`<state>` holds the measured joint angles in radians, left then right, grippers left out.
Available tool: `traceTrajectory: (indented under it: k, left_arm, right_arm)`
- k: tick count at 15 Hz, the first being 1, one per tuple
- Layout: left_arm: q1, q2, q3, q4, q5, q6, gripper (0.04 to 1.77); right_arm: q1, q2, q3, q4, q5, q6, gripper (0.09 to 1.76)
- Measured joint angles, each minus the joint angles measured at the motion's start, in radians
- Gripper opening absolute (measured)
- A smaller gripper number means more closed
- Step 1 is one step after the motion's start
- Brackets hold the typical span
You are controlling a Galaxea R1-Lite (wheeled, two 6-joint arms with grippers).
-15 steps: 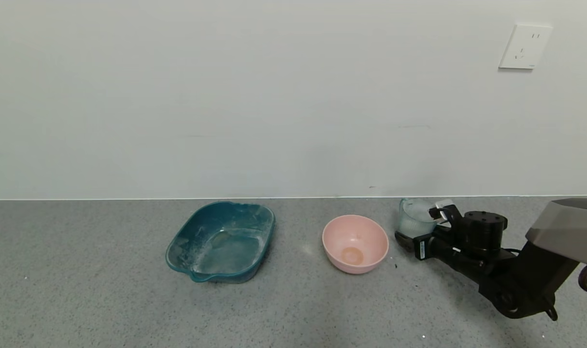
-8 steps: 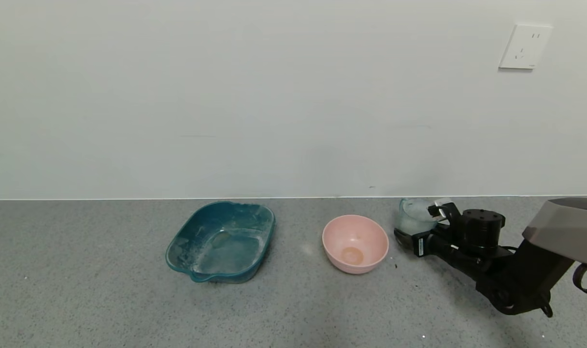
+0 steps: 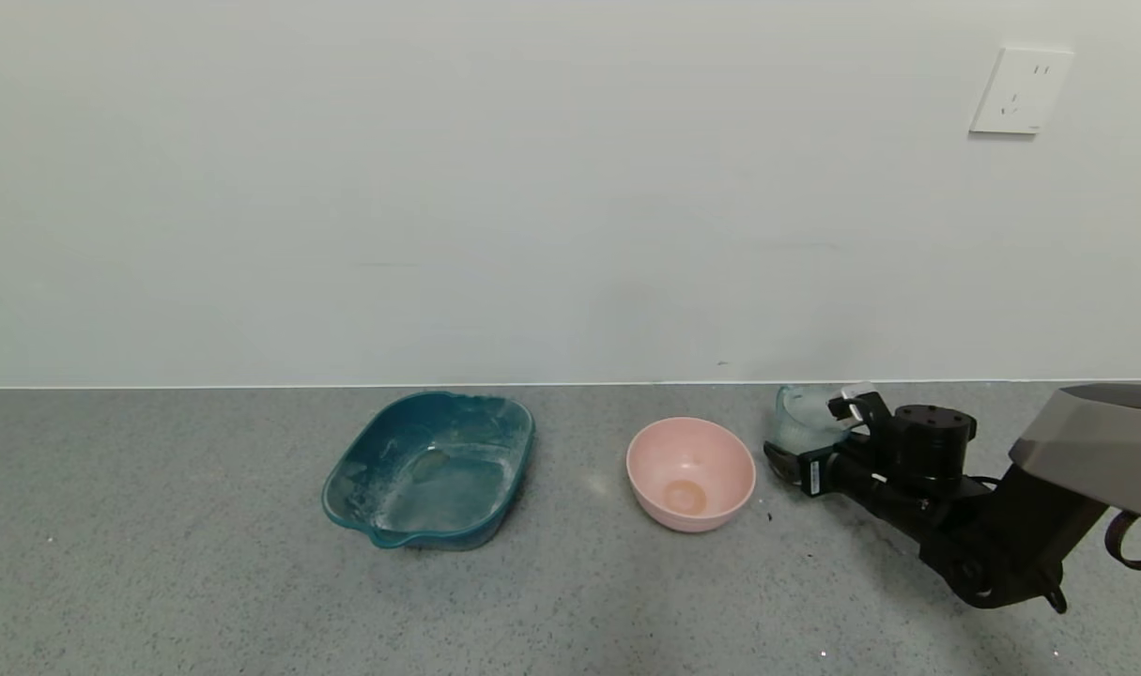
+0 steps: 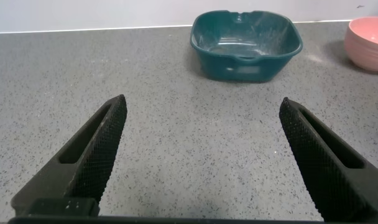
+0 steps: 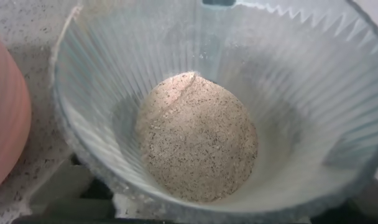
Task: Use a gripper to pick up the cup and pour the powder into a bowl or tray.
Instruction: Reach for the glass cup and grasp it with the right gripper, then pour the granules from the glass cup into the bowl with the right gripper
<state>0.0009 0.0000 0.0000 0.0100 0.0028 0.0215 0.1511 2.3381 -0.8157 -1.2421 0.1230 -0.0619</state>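
The ribbed pale blue-green cup [image 3: 803, 420] stands on the grey counter, right of the pink bowl [image 3: 720, 460]. My right gripper [image 3: 812, 432] reaches in from the right with one finger in front of the cup and one behind it; the jaws are open around it. The right wrist view looks down into the cup [image 5: 114, 74]. White powder [image 5: 295, 177] clings to its lower inner wall around the clear base. The pink bowl's edge [image 5: 5, 124] shows beside the cup. My left gripper [image 4: 201, 155] is open and empty, over bare counter and outside the head view.
A teal squarish tray [image 3: 340, 469] dusted with white sits left of the bowl and also shows in the left wrist view [image 4: 245, 59]. The wall runs close behind the cup. A wall socket [image 3: 1021, 91] is at the upper right.
My right arm has crept left and a little farther around the cup. The cup, bowl and tray have not moved.
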Motion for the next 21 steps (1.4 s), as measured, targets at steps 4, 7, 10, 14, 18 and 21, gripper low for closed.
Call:
traceTrajectory:
  k: [4,7,10,14,18,21]
  left_arm:
    - [0.0,0.0,0.0,0.0,0.0,0.0,1.76]
    - [0.0,0.0,0.0,0.0,0.0,0.0,1.76]
    - [0.0,0.0,0.0,-0.001,0.0,0.0,1.76]
    - [0.0,0.0,-0.001,-0.028,0.0,0.0,1.76]
    - [0.0,0.0,0.0,0.001,0.0,0.0,1.76]
    - [0.001,0.0,0.0,0.0,0.0,0.0,1.76]
  right_arm:
    - [0.0,0.001,-0.002,-0.001,0.0,-0.001,1.36]
    - [0.001,0.001,-0.001,0.0,0.0,-0.003,1.36]
    - [0.002,-0.001,0.0,0.0,0.0,-0.005,1.36]
    - [0.002,-0.013,0.001,0.003,0.0,-0.005,1.35]
    - [0.006,-0.061,0.007,0.043,0.002,-0.008,1.35]
    - [0.011,-0.137,-0.005,0.168,0.002,-0.036,1.35]
